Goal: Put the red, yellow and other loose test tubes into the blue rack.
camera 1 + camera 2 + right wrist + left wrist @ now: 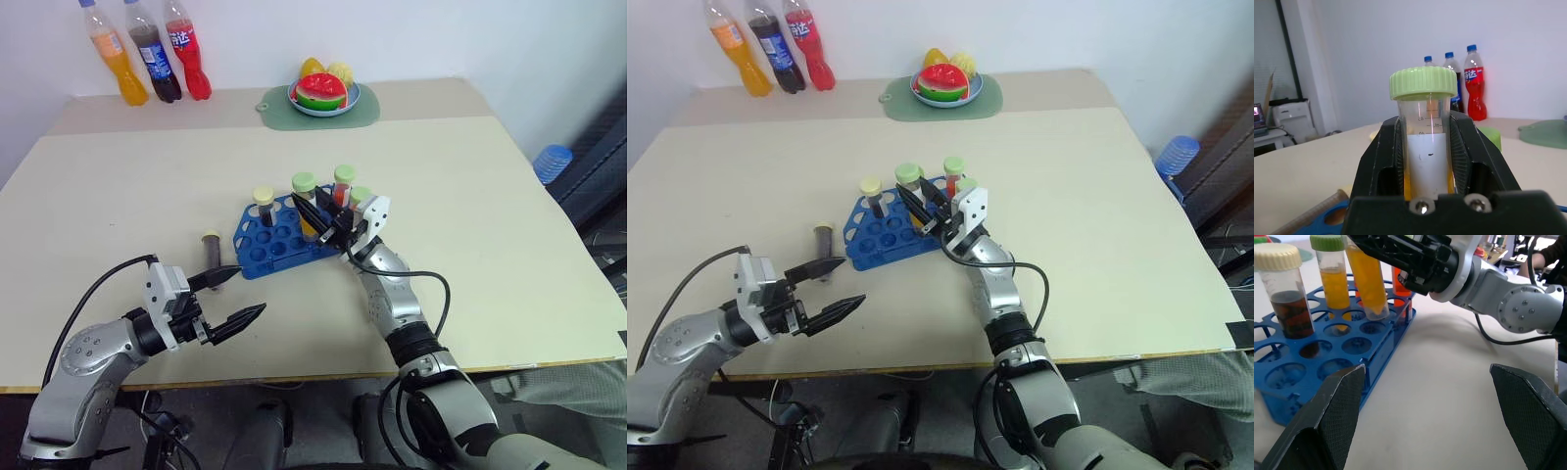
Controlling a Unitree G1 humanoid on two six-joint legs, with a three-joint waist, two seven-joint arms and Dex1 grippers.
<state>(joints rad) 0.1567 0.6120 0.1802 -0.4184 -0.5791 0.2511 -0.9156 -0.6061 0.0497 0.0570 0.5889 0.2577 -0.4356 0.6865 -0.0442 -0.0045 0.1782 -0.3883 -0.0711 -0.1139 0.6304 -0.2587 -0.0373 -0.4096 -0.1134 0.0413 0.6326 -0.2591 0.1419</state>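
Right gripper [315,217] is clamped on a yellow tube [1426,129] with a green cap, holding it tilted just above the blue rack [279,238], its foot over the holes at the rack's right end. Standing in the rack are a brown tube [265,208], another yellow one [1333,278] and two red ones [343,186]. One brown tube [211,249] lies on the table [490,215] left of the rack. The step looks like seating the held tube; next it needs righting over a free hole, then lowering. Right forearm reaches far and left, wrist raised. Left gripper [235,298] hovers near-left, jaws wide apart and empty.
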